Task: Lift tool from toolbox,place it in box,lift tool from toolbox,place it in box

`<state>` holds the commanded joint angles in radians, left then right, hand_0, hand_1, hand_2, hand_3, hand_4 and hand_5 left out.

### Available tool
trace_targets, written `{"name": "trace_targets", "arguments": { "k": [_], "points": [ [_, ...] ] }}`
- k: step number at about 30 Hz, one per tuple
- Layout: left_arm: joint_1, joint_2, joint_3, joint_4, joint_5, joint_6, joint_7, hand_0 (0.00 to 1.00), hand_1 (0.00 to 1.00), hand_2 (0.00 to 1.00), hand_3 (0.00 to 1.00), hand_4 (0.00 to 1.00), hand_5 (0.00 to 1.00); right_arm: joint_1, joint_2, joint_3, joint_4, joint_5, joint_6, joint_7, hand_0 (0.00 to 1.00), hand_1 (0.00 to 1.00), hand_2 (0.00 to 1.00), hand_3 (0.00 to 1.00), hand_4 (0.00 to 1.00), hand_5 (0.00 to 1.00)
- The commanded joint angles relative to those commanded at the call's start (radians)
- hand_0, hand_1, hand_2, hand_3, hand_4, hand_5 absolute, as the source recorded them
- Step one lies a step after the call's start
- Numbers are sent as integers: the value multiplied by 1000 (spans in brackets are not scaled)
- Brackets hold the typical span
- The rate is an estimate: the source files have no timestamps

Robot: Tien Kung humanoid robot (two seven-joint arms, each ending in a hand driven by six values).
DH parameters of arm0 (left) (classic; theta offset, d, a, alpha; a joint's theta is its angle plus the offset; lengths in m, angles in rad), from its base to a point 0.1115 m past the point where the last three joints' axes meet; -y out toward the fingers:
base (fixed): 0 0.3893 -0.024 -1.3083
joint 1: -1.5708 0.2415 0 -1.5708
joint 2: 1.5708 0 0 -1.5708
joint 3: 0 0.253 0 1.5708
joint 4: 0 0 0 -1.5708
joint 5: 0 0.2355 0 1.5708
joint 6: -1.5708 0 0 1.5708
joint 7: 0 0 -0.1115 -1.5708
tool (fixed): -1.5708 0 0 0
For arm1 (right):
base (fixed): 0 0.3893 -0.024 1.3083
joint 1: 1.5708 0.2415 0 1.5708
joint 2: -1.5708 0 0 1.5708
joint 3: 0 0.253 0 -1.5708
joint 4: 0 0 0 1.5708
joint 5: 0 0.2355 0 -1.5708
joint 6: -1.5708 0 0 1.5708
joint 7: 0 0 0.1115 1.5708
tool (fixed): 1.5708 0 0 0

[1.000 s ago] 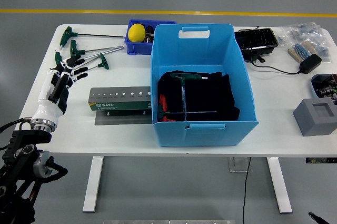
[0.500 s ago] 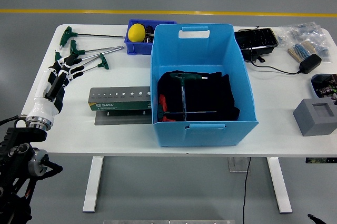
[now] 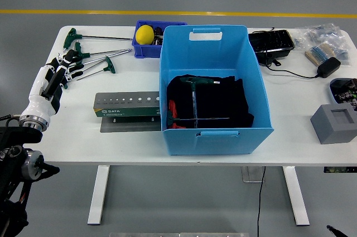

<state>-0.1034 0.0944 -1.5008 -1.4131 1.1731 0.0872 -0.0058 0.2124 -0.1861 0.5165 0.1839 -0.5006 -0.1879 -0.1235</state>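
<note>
A: White bench (image 3: pixel 290 136), grey floor. Where are the tools?

B: Two wrenches (image 3: pixel 194 106) in the blue box (image 3: pixel 215 89); four more (image 3: pixel 95 61) lie far-left.

A: Left hand (image 3: pixel 58 75)?

B: Fingers spread, empty, beside those handles, probably lining up a grab. Right hand barely visible.

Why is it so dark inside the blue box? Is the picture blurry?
Head view: not blurry, the picture is sharp and evenly lit. The dark patch is black cloth lying in the blue box, not shadow. Head view: the T-handle tools on it show clearly; only a soft shadow under the grey tool holder.
</note>
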Motion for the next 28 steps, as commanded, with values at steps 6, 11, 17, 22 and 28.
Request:
{"name": "trace_targets", "arguments": {
  "k": [6,11,17,22,28],
  "points": [
    [-3,-3,-5,-4,-5,-3,-20,710,747,800,740,908,747,-1,-2,-1,0,1,0,0,619,599,671,565,819,681],
    [0,-6,-6,-2,-7,-17,-17,712,748,800,739,909,749,-1,0,4,-1,-5,0,-2,619,600,671,565,820,684],
    [0,-7,-4,2,-14,-18,-16,713,746,800,740,908,750,0,1,6,-1,-7,-1,-2,619,601,672,566,822,683],
    [-4,-6,-6,0,-14,-17,-18,713,746,800,740,908,750,1,1,2,-1,-4,0,0,619,601,672,566,822,683],
    [-4,-7,-8,1,-13,-18,-19,714,747,800,746,908,749,2,0,0,-1,-1,0,0,620,601,672,566,822,684]
  ]
}}
